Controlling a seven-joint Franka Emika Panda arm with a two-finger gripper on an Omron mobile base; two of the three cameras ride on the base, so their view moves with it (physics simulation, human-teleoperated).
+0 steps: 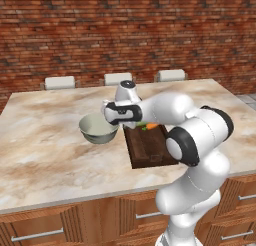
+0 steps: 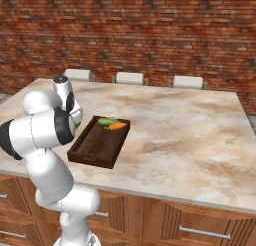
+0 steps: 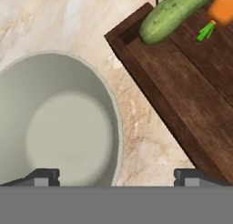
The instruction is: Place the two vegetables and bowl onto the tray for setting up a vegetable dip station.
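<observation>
Round deep pale grey-green ceramic bowl [image 1: 98,128] sits on marbled beige desk [image 1: 45,140], centre-left of left base view, just beside long left edge of dark brown rectangular wooden tray [image 1: 150,147] w/ raised rim, a narrow strip of desk between them. In hand view bowl [image 3: 54,123] takes lower left, tray [image 3: 182,100] runs diagonally from top centre to lower right.

Small dark green elongated cucumber [image 2: 105,121] and small tapered orange carrot [image 2: 118,125] lie side by side, touching, inside tray's far end; in hand view cucumber [image 3: 175,11] rests against tray's end rim, carrot [image 3: 220,9] at top right corner, green stub pointing down-left.

Gripper [image 3: 116,175] hangs over bowl's right rim and the desk strip, fingertips [image 3: 45,176] spread wide apart, nothing between them. In left base view, white arm's hand sits above bowl's right side.

Three pale chair backs [image 1: 60,82] behind desk; red brick wall [image 1: 125,30] beyond.
</observation>
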